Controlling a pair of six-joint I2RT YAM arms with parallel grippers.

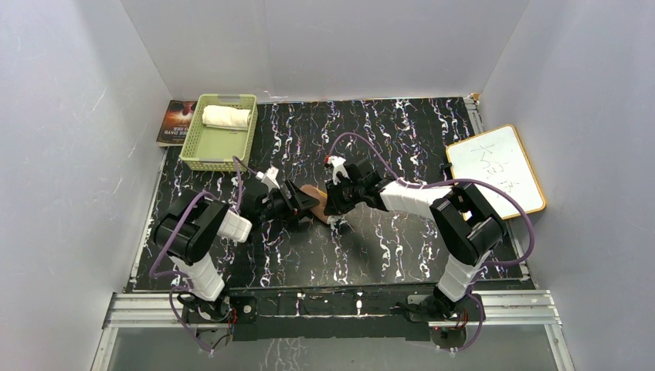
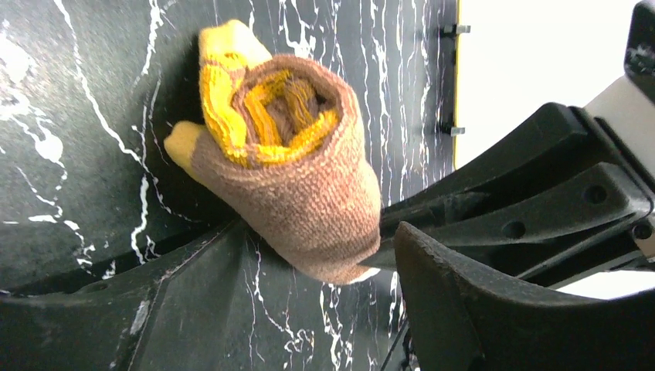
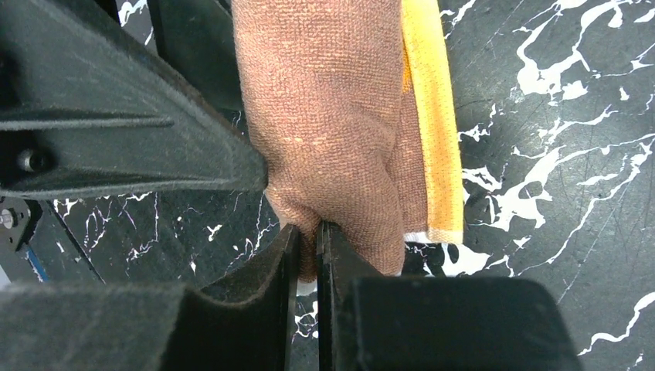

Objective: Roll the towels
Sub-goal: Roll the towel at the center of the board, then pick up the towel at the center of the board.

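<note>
Tho unseen overhead, brown towel (image 2: 309,209) spiral.

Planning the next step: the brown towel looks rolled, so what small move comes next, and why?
Probably back the left gripper away: its jaws stand open around the brown towel, while the right gripper pinches the roll's end. That frees the right to carry it to the green basket.

I have one towel (image 1: 226,117) lying in the basket (image 1: 190,151) at the far left corner of the worktop (image 1: 402,247), with a book (image 1: 174,122) just left of the basket. The other towel (image 1: 311,193) lies mid-worktop between my left hand (image 1: 297,202) and right hand (image 1: 332,202). A board (image 1: 494,170) sits at the right edge.
</note>
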